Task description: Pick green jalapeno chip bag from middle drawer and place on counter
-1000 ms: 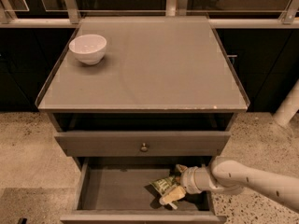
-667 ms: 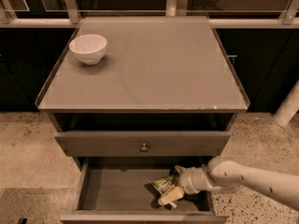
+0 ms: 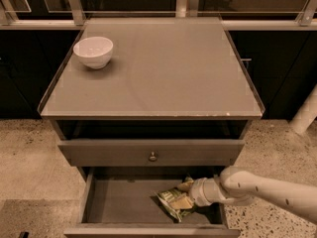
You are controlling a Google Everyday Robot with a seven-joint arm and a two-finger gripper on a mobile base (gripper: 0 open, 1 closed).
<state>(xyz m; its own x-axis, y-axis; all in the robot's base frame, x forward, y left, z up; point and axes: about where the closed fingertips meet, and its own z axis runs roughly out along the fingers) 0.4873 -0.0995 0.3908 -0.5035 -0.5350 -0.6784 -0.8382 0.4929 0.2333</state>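
Starting at the left, I see a white bowl (image 3: 93, 51) standing near the back left corner of the grey surface (image 3: 163, 83), well apart from everything else. Below the surface's front edge sits a closed drawer front with a small round knob (image 3: 152, 156) at its middle. Beneath that, the middle drawer (image 3: 119, 202) is pulled out towards the camera, its plain floor bare on the left half. Right of the drawer's centre lies the green jalapeno chip bag (image 3: 169, 199), crumpled and tilted, resting on the drawer floor. My end effector (image 3: 183, 195) is down inside the drawer, right against the bag's right side and touching it; it is closing, but whether it is clenched on the bag yet I cannot tell. My pale arm (image 3: 267, 192) reaches in from the right over the drawer's right wall. Speckled floor (image 3: 25, 152) lies around the cabinet.
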